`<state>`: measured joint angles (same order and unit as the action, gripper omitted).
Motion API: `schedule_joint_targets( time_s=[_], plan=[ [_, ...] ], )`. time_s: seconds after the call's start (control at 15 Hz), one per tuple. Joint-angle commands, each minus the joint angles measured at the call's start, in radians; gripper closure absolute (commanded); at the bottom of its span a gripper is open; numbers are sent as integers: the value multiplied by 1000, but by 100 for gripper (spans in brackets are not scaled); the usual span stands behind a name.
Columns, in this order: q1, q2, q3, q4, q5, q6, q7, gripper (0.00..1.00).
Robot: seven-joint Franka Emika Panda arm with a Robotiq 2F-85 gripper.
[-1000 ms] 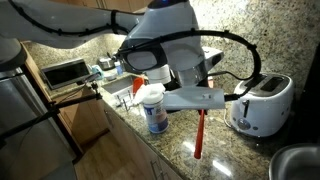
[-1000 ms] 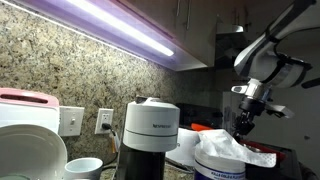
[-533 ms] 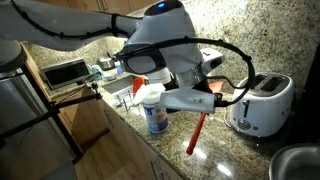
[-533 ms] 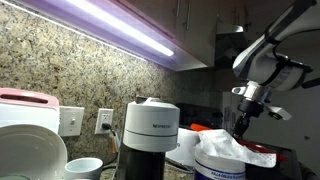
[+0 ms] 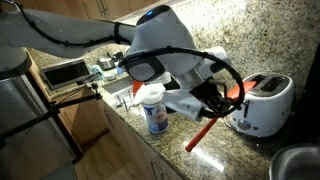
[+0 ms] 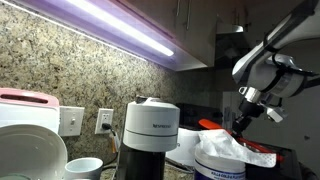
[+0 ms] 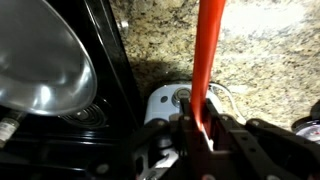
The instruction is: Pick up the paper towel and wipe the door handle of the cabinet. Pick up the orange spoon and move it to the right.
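My gripper (image 5: 224, 99) is shut on the orange spoon (image 5: 204, 133) and holds it off the granite counter (image 5: 240, 150), just left of the white toaster (image 5: 263, 101). The spoon slants down to the left, with its lower end hanging above the counter. In the wrist view the spoon (image 7: 208, 50) runs straight up from between the closed fingers of the gripper (image 7: 197, 125). In an exterior view the gripper (image 6: 243, 118) shows small at the right. I can make out the paper towel and the cabinet's door handle.
A white cylinder with a blue label (image 5: 153, 110) stands left of the spoon. A metal pot (image 5: 296, 165) sits on a black stove (image 7: 110, 70) at the right. A wooden cabinet (image 5: 90, 125) lies below the counter edge. A coffee machine (image 6: 152, 135) stands near the middle of one exterior view.
The gripper has carried the spoon to the right, toward the toaster. The spoon hung straight down before and now slants, its lower end to the left.
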<state>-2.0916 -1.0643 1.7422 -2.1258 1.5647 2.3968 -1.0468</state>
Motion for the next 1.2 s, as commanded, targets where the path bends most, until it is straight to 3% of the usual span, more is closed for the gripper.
schedule_joint_targets(
  time_s=[0.0, 0.27, 0.4, 0.47, 0.53, 0.87, 0.93, 1.13],
  plan=[
    [-27, -38, 4, -12, 1, 53, 168, 96],
    [-96, -51, 6, -35, -14, 31, 329, 96],
    [-124, -52, 13, -33, 11, 44, 330, 96],
    [-135, -20, 18, -27, 52, 35, 251, 96],
    [-120, -50, 12, -37, 6, 31, 299, 85],
    [-131, -51, 16, -31, 31, 27, 281, 85],
    [-108, -72, 15, -33, 23, 50, 283, 96],
    [-154, -109, 15, 1, -33, 56, 532, 96]
  ],
)
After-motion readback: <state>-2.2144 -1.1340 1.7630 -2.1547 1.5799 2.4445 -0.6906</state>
